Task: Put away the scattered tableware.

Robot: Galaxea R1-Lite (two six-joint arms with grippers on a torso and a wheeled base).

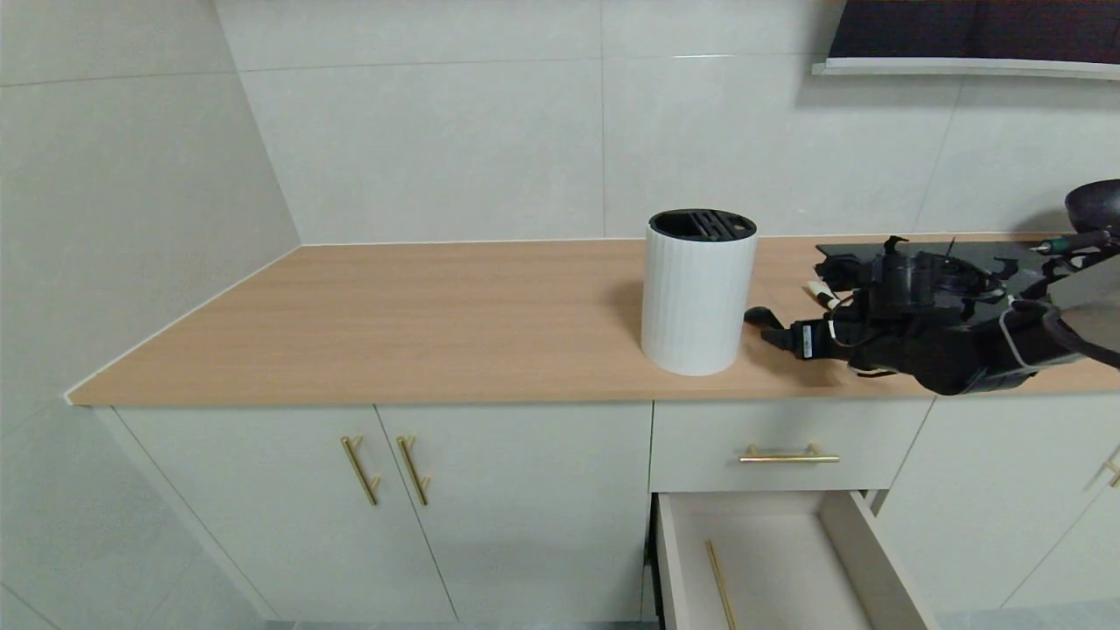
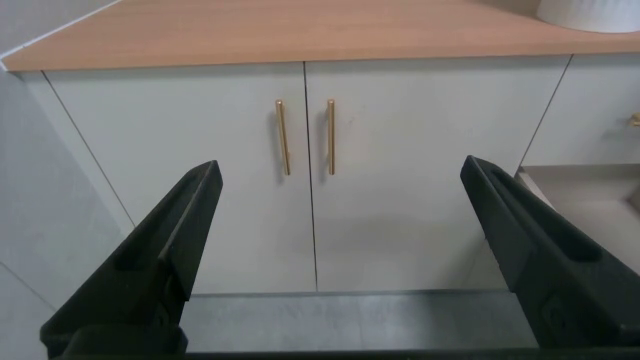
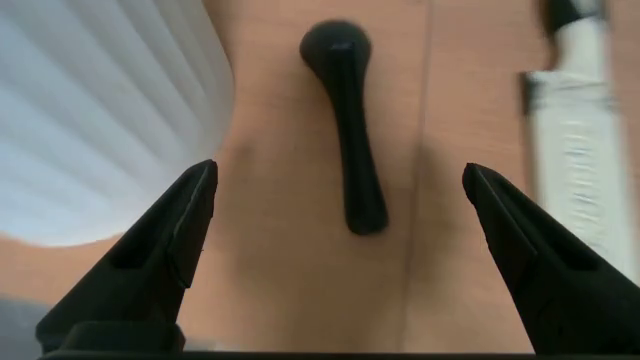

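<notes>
A black utensil (image 1: 754,315) with a rounded end lies on the wooden counter (image 1: 437,315), just right of a white ribbed holder (image 1: 697,302) with a black slotted top. My right gripper (image 1: 774,334) hovers low over the counter beside the holder, open. In the right wrist view the black utensil (image 3: 347,125) lies just ahead of and between the spread fingers (image 3: 150,260), with the holder (image 3: 100,120) to one side and a white-bladed knife (image 3: 578,150) to the other. The knife (image 1: 821,295) rests near the stove's edge. My left gripper (image 2: 340,270) is open, empty, facing the cabinet doors (image 2: 300,170).
A black stove top (image 1: 945,258) with a dark pan (image 1: 1094,206) sits at the counter's right end. Below, a lower drawer (image 1: 844,547) stands pulled out with a thin gold stick (image 1: 720,582) inside. The counter's left half is bare wood.
</notes>
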